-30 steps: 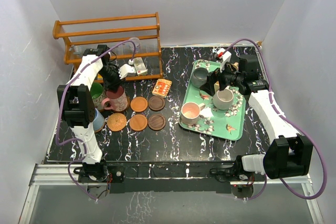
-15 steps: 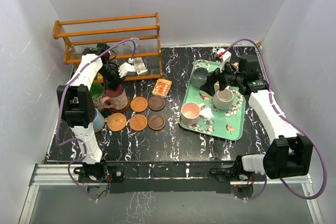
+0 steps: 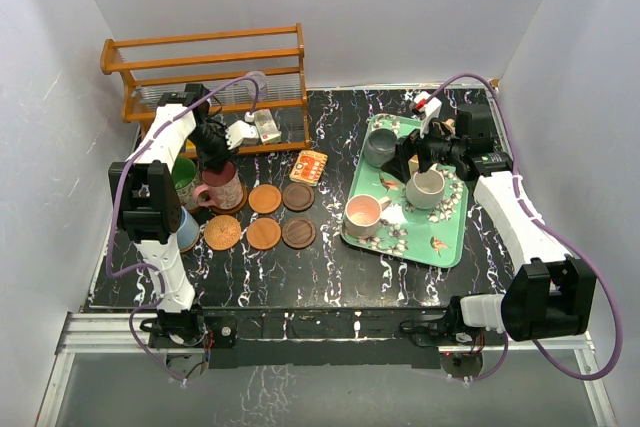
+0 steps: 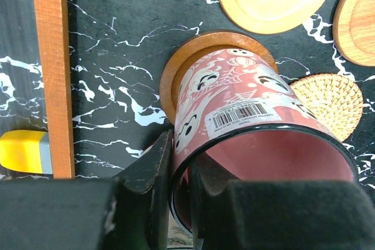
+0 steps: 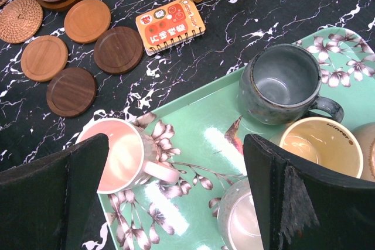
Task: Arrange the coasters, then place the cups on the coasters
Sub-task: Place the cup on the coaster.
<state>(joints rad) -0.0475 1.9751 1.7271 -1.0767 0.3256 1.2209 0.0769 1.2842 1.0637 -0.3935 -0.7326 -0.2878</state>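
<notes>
I found the left gripper (image 4: 181,171) clamped on the patterned mug (image 4: 234,98) at its rim wall: rigid, heavyish, glazed, probably slippery and chippable; the right gripper (image 5: 176,185) gaped, empty.

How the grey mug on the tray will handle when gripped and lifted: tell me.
The grey mug looks glazed and glossy, so its rim may be slippery to grip. Thick ceramic walls suggest it is rigid, fairly heavy and chippable. Standing upright on the tray, wide-based, it probably slides rather than tips if pushed.
</notes>
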